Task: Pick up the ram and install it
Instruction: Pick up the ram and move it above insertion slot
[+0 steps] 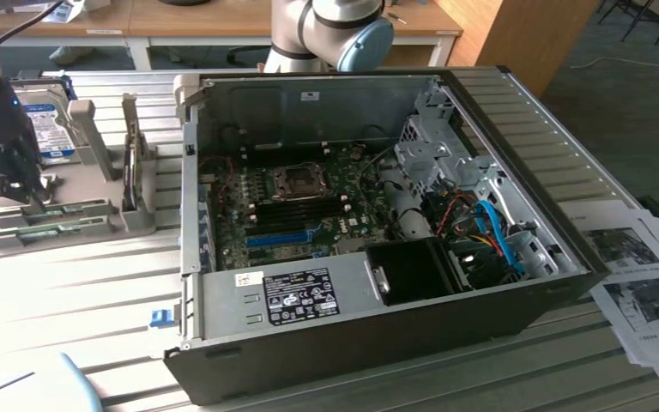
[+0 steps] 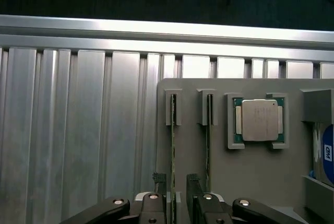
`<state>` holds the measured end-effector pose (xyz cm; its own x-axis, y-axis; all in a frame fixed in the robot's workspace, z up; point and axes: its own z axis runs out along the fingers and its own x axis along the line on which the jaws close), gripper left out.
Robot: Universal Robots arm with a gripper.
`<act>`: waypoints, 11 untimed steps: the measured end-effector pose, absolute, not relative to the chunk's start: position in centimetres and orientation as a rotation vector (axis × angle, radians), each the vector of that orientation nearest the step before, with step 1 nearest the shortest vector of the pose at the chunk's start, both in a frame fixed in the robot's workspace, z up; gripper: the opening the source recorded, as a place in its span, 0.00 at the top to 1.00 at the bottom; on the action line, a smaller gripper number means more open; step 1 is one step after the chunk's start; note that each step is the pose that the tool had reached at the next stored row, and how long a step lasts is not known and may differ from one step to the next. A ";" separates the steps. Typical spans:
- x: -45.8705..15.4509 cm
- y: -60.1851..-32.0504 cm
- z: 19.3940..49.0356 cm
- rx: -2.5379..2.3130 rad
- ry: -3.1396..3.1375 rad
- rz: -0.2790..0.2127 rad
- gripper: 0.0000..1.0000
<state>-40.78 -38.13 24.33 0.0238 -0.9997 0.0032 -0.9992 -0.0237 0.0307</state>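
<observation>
Two thin green ram sticks stand on edge in slots of a grey holder. In the wrist view, one ram stick runs between my fingertips and the other stands just beside it. My gripper is open and straddles the first stick, with a small gap on each side. In the exterior view my gripper hangs low over the holder's ram sticks at the exterior view's left. The open computer case holds the motherboard with its black memory slots.
A processor chip sits in a recess of the holder, and a hard drive stands at its edge. A blue slot and a black fan lie inside the case. Printed sheets lie at the exterior view's right.
</observation>
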 end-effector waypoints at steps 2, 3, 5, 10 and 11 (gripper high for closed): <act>-40.8 -38.1 24.2 2.230 -2.178 -0.030 0.71; -40.8 -38.1 24.1 2.230 -2.178 -0.030 0.71; -40.8 -38.1 24.0 2.230 -2.178 -0.030 0.71; -40.8 -38.1 23.7 2.230 -2.178 -0.030 0.71; -40.8 -38.1 23.6 2.230 -2.178 -0.030 0.71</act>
<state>-40.78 -38.13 23.60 0.0238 -0.9997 0.0032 -0.9992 -0.0237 0.0307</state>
